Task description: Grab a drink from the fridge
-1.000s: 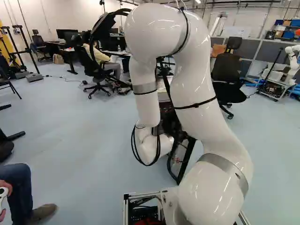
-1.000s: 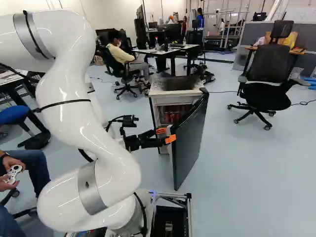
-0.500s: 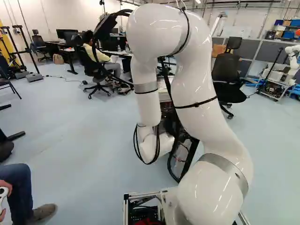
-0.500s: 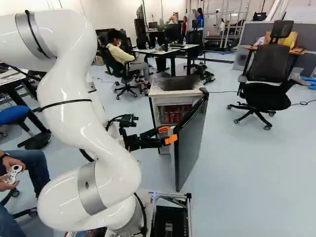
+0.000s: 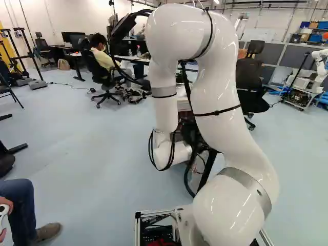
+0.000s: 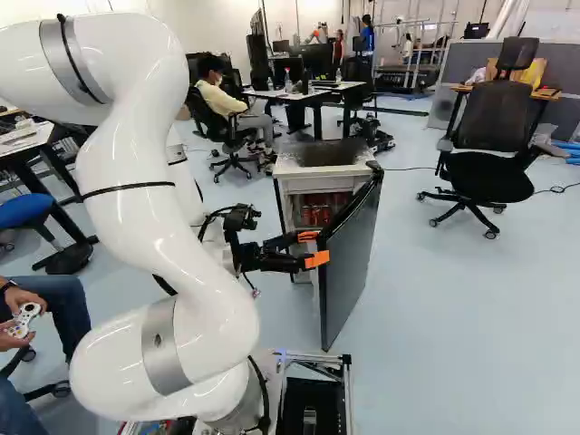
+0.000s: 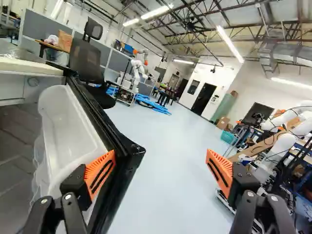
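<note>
Check the fingers (image 6: pixel 317 259) first. In the wrist view they stand wide apart, with nothing clamped between the two orange pads (image 7: pixel 220 170). One finger overlaps the pale inner lining (image 7: pixel 68 126) of the fridge door (image 6: pixel 350 263); the black edge of the door runs just beside that finger's pad. The other finger is well apart from the door, with blue-grey floor (image 7: pixel 163 146) showing in the gap. You cannot tell from these views whether the nearer finger touches the door.

Locate the drinks in the right base view: red cans (image 6: pixel 315 215) sit inside the fridge (image 6: pixel 286 204), below its pale top, which carries a dark patch. The door stands open, angled out toward your base, and the fingers are at the upper part of its free edge. The cans are well apart from the fingers, beyond them and further into the cabinet.

In the left base view, your arm (image 5: pixel 220 118) hides most of the fridge (use the right base view for the cans). Note a black office chair (image 6: pixel 494 136) to the right of the fridge, a table (image 6: pixel 340 88) with bottles behind it, and another robot (image 5: pixel 320 64) at the far right of the left base view.
</note>
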You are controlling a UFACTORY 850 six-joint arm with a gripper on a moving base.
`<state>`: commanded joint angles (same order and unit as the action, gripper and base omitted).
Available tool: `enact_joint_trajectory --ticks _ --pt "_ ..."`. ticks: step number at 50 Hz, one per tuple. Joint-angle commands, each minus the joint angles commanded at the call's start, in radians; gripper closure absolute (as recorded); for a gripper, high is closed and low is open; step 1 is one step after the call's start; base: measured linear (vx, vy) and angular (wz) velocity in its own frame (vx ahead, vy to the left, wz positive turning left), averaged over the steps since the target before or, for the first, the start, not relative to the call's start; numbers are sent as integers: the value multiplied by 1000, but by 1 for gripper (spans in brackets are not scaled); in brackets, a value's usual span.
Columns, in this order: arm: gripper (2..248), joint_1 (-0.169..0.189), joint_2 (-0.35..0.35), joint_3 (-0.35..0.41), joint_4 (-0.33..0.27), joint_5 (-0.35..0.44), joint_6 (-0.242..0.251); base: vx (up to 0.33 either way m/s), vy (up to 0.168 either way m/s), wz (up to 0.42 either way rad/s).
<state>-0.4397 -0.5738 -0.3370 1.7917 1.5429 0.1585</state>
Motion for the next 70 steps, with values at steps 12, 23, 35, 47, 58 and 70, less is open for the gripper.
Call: enact_joint_trajectory --ticks 12,23,35,47,58,70 --pt "3 73 5 -40 0 0 0 0 0 0" --pt "3 164 6 -90 2 0 0 0 0 0" --pt "3 264 1 -150 13 0 0 0 0 0" --pt "3 358 -8 -213 25 -1 0 0 0 0" --pt "3 440 -19 -273 37 -19 0 0 0 0" --pt "3 522 -35 -338 49 -43 0 0 0 0"
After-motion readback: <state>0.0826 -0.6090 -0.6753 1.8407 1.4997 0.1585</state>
